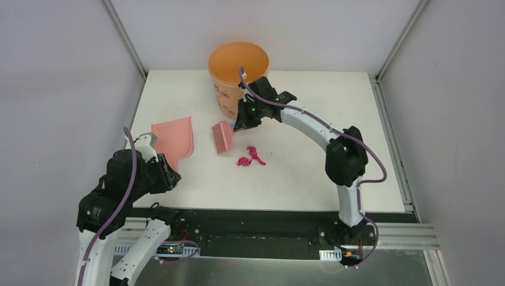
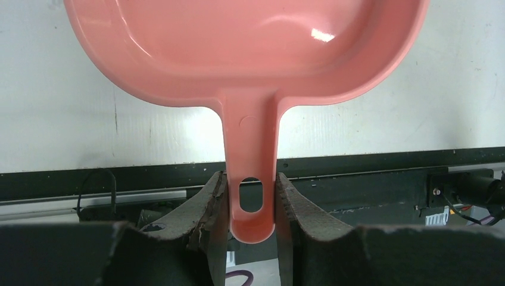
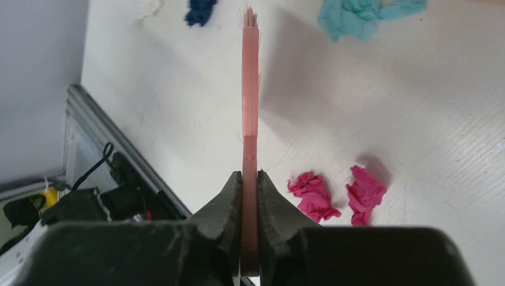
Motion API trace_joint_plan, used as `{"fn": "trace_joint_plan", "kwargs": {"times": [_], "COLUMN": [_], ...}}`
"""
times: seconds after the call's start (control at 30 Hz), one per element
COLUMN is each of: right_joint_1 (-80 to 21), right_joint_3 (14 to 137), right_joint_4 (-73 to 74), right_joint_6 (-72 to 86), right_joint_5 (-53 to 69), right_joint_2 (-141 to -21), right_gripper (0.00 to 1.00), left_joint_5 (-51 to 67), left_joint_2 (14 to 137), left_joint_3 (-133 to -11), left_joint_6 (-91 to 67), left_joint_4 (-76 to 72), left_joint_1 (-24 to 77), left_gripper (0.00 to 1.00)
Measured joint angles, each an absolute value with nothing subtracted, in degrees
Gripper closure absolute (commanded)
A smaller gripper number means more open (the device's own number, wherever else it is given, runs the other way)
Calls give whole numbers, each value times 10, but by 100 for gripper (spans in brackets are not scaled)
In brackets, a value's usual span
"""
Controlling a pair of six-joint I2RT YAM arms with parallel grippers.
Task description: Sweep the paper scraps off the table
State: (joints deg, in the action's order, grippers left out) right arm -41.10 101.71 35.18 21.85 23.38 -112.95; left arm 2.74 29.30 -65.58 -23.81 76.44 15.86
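The dustpan (image 2: 250,53) is gripped by its handle, which is clamped between the fingers of the left gripper (image 2: 251,199). The pan is held at 9 o'clock from the brush (image 1: 223,137). The brush handle is pinched flat by the right gripper (image 3: 250,185), whose jaws are closed tight on it. Its bristles are turned down toward the table (image 1: 298,179). The orange bucket (image 1: 238,68) stands at 12 o'clock.

Of the paper scraps, two magenta wads (image 3: 312,196) lie on the table at about 4 o'clock from the brush, near it but apart. In the right wrist view a teal wad (image 3: 363,15) and a dark blue wad (image 3: 199,11) are seen beyond the brush tip. A pale wad (image 3: 146,7) beside them is possibly white paper, though it is cut off by the edge.

The scraps are judged very light, soft and loosely crumpled, so they are likely to skitter or catch in the bristles. They are better pushed than pinched. Low, slow strokes toward the pan's lip are called for.
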Motion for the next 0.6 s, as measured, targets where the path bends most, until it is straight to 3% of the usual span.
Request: {"fn": "trace_joint_plan", "kwargs": {"times": [0.3,0.6], "right_joint_1": [-416,-380], "right_joint_3": [1031,830], "right_joint_4": [361,314], "right_joint_6": [319,360], "right_joint_5": [116,78], "right_joint_2": [-1199,-1046], "right_gripper": [100,100], "left_joint_5": [18,37], "left_joint_2": [317,327], "left_joint_3": [-662,-653], "left_joint_6": [-231,-224], "left_joint_4": [756,741], "left_joint_1": [165,166], "left_gripper": [100,100]}}
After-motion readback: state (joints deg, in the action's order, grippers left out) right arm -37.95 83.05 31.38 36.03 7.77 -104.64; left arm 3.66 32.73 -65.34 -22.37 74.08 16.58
